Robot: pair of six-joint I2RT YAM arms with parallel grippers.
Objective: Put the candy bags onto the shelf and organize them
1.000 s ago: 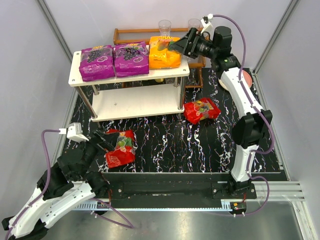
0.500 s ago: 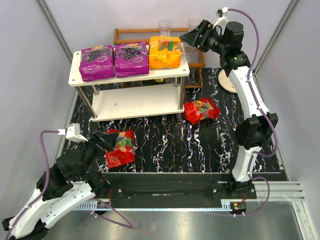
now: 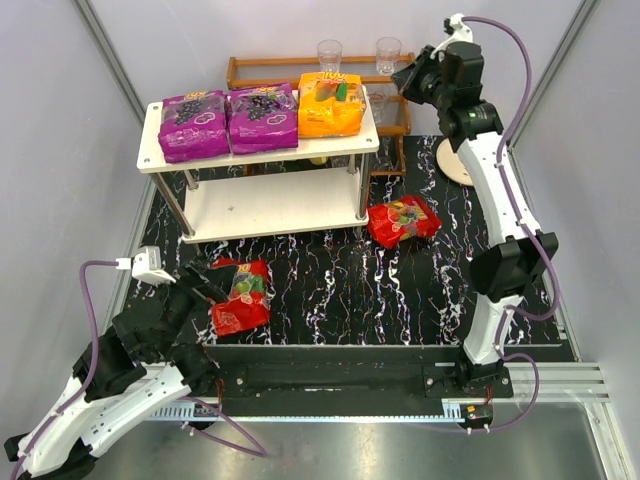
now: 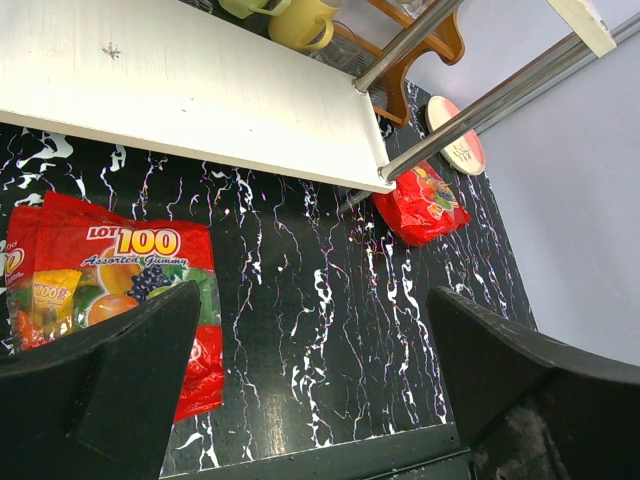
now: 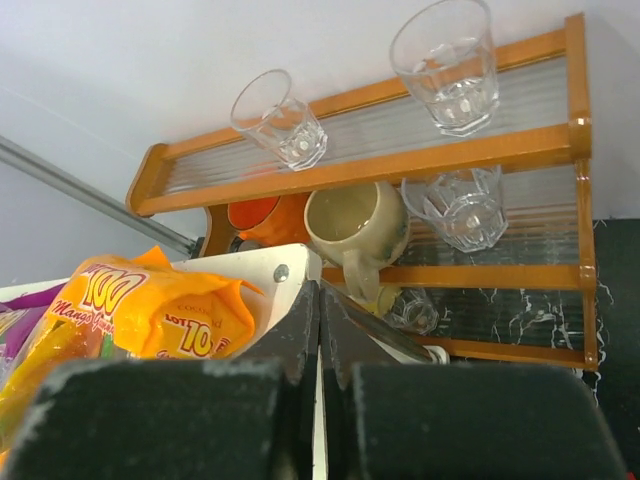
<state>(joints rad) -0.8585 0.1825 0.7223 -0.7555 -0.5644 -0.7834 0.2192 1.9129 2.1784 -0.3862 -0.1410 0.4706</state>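
The white shelf carries two purple candy bags and an orange one side by side on its top board. Two red bags lie on the black table: one by the shelf's right leg, one near the front left. My right gripper is shut on nothing, raised to the right of the orange bag and beyond the shelf's corner. High over the table, my left gripper stands wide open, its left finger beside the near red bag.
A brown wooden rack with clear glasses and mugs stands behind the shelf, right under my right gripper. A round plate lies at the table's right. The shelf's lower board is bare.
My right gripper drew back from the orange bag, up and to the right, then shut its jaws. The orange bag stays on the shelf. The left arm has not moved.
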